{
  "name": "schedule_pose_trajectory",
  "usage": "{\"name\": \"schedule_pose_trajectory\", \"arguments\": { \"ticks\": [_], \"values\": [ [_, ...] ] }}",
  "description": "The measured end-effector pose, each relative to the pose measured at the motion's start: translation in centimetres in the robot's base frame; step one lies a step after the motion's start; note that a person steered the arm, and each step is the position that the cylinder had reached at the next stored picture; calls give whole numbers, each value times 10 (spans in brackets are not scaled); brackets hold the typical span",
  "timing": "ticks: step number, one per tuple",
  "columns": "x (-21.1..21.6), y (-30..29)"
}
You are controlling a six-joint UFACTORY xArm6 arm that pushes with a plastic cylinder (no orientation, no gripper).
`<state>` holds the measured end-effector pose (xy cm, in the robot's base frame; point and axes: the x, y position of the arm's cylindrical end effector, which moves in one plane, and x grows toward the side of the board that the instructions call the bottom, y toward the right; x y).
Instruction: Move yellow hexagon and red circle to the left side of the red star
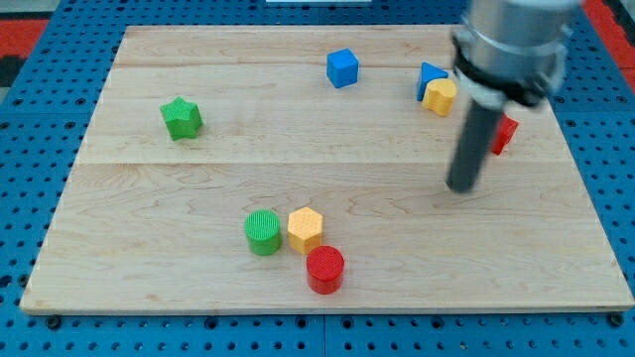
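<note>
Red circle [324, 269] nearest, touching yellow hexagon [305, 229], bottom centre of surface [149, 248]. Both likely light, rigid, slippery; push flat sides. Tool: bare rod, nothing grasped; my tip [461, 188] well right, beside red star [504, 133].

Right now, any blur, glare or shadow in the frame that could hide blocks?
Camera view: the arm's upper housing is motion-blurred, and the rod down to my tip is soft; it partly hides the red block at the view's right. Lighting is even, with no glare on the board. Blocks cast only short soft shadows; the yellow hexagon and red circle are sharp.
</note>
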<state>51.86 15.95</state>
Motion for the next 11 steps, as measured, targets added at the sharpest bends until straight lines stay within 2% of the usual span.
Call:
{"name": "schedule_pose_trajectory", "arguments": {
  "ticks": [1, 2, 3, 4, 5, 7, 8, 9, 11],
  "values": [
    [94, -23],
    [100, -38],
    [97, -139],
    [75, -191],
    [47, -180],
    [-55, -216],
    [-112, -255],
    [-133, -269],
    [-148, -194]
  ]
}}
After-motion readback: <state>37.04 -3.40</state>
